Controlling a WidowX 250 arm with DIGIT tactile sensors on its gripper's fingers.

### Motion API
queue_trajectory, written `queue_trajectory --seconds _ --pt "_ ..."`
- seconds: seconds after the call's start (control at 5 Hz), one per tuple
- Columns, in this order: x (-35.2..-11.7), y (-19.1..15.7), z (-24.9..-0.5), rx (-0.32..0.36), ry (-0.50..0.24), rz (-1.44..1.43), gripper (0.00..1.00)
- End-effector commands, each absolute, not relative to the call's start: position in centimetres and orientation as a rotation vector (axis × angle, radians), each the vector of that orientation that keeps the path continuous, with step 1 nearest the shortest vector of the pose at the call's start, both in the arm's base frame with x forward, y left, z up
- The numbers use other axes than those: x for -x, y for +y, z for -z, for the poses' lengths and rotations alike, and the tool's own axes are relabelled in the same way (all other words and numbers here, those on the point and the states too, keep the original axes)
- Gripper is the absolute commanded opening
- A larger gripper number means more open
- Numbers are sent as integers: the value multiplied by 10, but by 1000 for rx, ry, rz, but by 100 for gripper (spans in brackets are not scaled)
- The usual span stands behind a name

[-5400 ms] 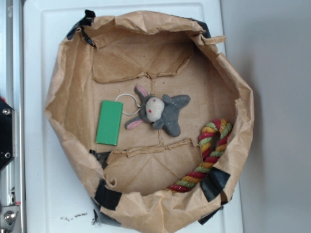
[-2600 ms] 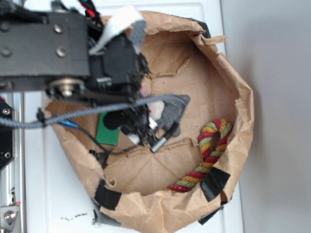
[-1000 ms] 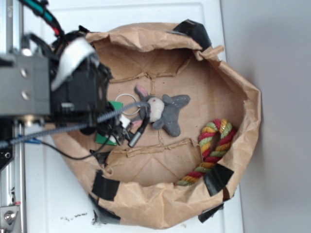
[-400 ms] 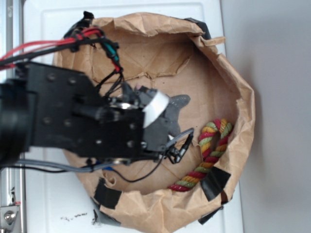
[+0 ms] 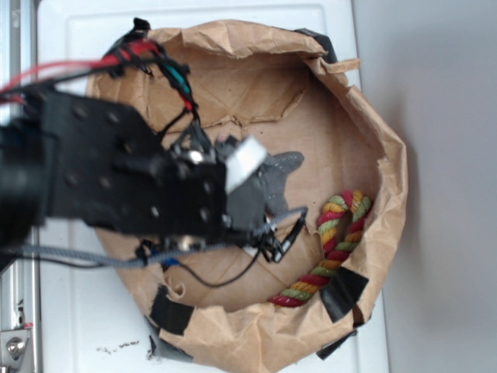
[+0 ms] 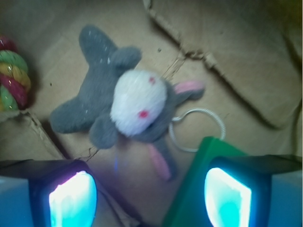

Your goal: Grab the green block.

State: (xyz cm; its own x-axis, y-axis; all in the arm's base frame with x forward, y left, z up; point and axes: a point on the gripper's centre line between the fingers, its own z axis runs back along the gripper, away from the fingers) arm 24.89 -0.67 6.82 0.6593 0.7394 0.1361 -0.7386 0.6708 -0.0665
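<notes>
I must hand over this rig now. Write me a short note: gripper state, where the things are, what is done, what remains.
Gripper: open, holding nothing, hanging over the paper bag's floor.
Green block: flat on the bag floor, partly under one finger in the wrist view; the arm hides it from the exterior view.
Grey plush toy: beside the block.
Done: approach only.
Left: centre over the block, descend, close, lift.
</notes>
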Motion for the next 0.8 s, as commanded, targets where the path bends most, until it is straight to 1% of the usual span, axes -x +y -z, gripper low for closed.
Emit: queue_trajectory --seconds 0.0,0.2,0.4,0.6 --pt "-256 19 -74 44 -212 -791 100" --pt "-257 22 -71 39 -214 -782 100" --pt "-253 24 -63 29 -215 -760 100" --pt "-243 34 -59 28 -218 -722 100"
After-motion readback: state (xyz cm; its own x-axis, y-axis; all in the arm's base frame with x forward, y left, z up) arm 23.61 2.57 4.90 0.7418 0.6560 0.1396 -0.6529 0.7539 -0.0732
